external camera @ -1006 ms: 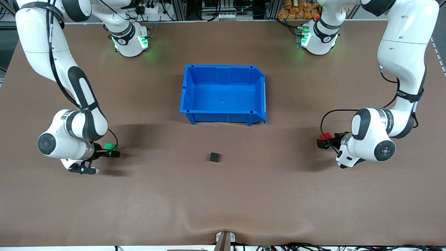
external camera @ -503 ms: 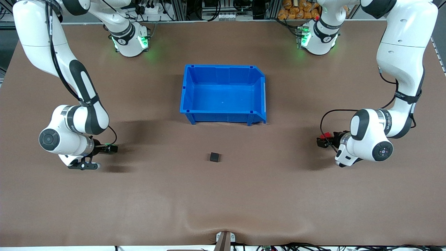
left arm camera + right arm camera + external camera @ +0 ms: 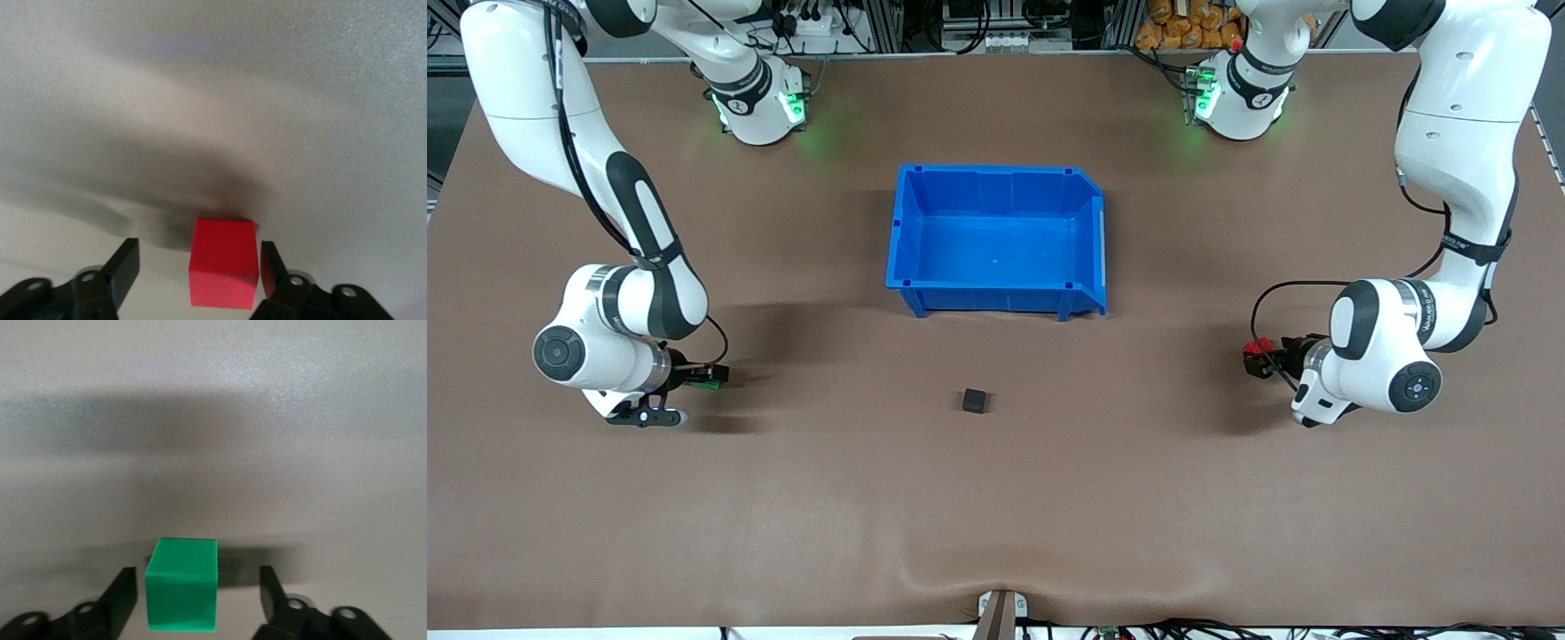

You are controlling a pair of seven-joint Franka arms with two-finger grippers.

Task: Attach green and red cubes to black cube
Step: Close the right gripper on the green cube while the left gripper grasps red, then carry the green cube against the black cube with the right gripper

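While closing: left gripper (image 3: 200, 267) spread round red cube (image 3: 223, 263), one finger touching, other apart; right gripper (image 3: 200, 593) spread round green cube (image 3: 181, 585), gaps both sides. Black cube (image 3: 975, 401) frame centre, below bin. Risk: uneven contact shoves/twists cubes, bad pinch.

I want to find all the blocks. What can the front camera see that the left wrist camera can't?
Only the front view shows the black cube, the blue bin, both arms and the right gripper at the green cube. Only the left wrist view shows gaps between the open left gripper fingers and the red cube. Both show that cube and the table.
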